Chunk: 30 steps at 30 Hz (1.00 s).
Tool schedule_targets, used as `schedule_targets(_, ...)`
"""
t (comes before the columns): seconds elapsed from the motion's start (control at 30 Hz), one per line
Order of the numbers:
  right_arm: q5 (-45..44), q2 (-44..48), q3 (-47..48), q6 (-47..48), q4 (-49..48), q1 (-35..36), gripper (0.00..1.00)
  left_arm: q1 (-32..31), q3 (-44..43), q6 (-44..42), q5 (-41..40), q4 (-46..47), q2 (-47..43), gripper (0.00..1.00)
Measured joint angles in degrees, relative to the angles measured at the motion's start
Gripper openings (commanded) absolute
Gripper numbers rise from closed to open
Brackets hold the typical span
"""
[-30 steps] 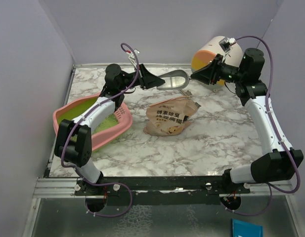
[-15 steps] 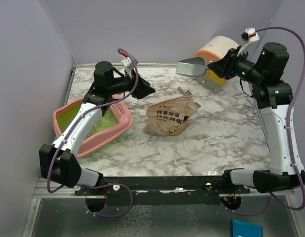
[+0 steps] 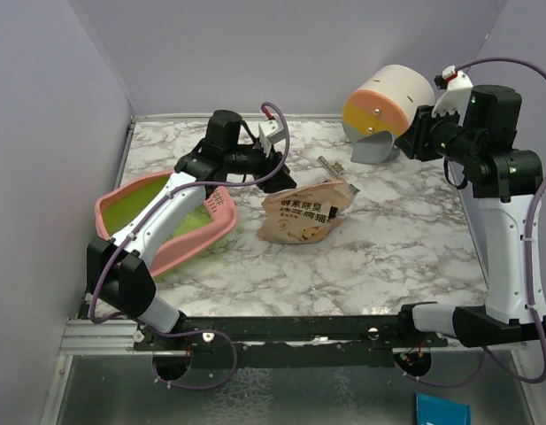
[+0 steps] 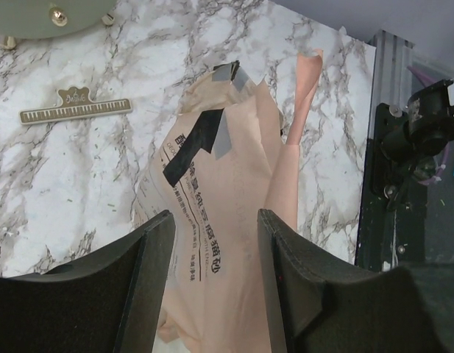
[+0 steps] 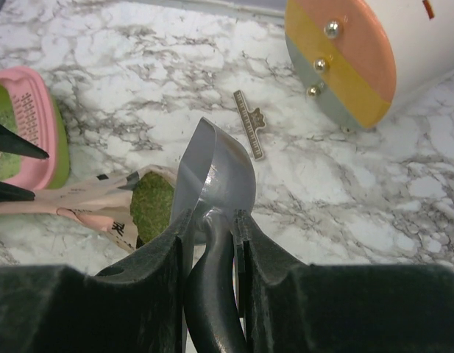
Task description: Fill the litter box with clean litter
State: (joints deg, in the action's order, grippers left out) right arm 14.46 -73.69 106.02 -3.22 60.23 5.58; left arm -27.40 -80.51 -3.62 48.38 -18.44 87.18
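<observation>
Since a second ago the left arm has let go of the scoop (image 5: 215,165) and swung over to the bag (image 4: 212,169). The right arm moved the scoop to the right, keeping it high.

Now the left pincer (image 4: 215,215) hangs over the bag with its two jaws half open, holding nothing. The right pincer (image 5: 212,228) is closed tight on the scoop's handle.

The litter box (image 3: 106,212) sits at the left side of the table (image 3: 396,239). Green grainy stuff, most likely the litter (image 5: 151,206), shows in the bag's open mouth. The bag stands upright in the middle.

What could go wrong? If the left pincer grabs the bag badly, the floppy bag could tip and the litter would spill onto the table, not into the box. The scoop could also poke the bag's side and push it away. And the two arms could bump when both come to the bag.

The left arm stretches across the litter box, its wrist tipped down at the bag. The right arm stands tall and bends left, with the scoop's bowl just in front of the round tub (image 3: 392,93).
</observation>
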Motion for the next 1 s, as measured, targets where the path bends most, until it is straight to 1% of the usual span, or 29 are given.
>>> schedule_targets(0.2,-0.2,1.6,-3.0,0.6,3.0,0.5,0.01,-0.3,-0.4,-2.2,-1.4,-2.0,0.0,0.52)
schedule_targets(0.43,0.3,3.1,-6.0,0.7,3.2,3.9,0.01,-0.5,-0.4,-3.2,-2.7,-3.7,-0.9,0.53)
schedule_targets(0.73,0.6,4.0,-12.8,0.7,2.9,6.5,0.01,-0.5,-0.4,-3.5,-2.8,-3.9,-5.5,0.53)
schedule_targets(1.0,0.6,4.0,-15.3,0.7,2.7,7.5,0.01,-2.4,-0.4,-5.4,-3.1,-6.0,-4.6,0.53)
